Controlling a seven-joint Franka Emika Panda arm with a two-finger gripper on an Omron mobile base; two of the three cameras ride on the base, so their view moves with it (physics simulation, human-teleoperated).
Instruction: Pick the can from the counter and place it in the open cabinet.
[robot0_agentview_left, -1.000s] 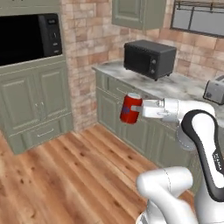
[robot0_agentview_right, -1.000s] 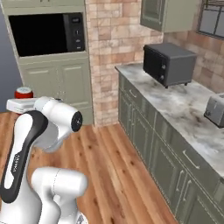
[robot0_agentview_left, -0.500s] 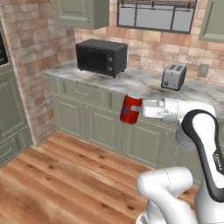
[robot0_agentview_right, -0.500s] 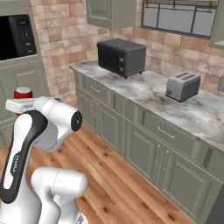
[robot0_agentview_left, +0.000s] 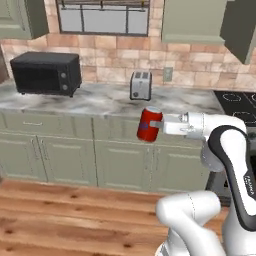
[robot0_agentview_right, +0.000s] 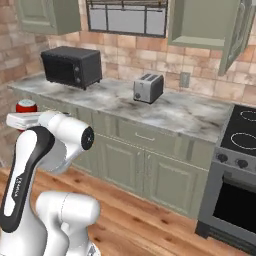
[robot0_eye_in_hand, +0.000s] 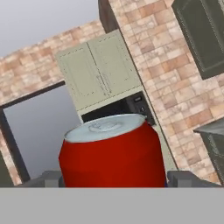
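The gripper was closed around the can, holding it by its sides in the air, out in front of the counter and level with the top of the lower cupboard doors. The can was upright, leaning slightly, its silver top up and a bluish patch showing low on its red side. In the right base view the can's red rim and silver top showed just above the white arm, at the far left, with the gripper below it. In the hand view the can sat between the two finger tips, its silver lid tilted towards the camera.

The counter ran along the brick wall. A black toaster oven stood on its left part and a silver toaster near the middle, well apart from each other, and the can touched neither. A window was set in the wall above them. To the right of the counter stood a stove with a black top.

The open cabinet hung on the wall up to the right of the window, its door swung out to the right and its plain green inside showing. The can was well below it and to its left.
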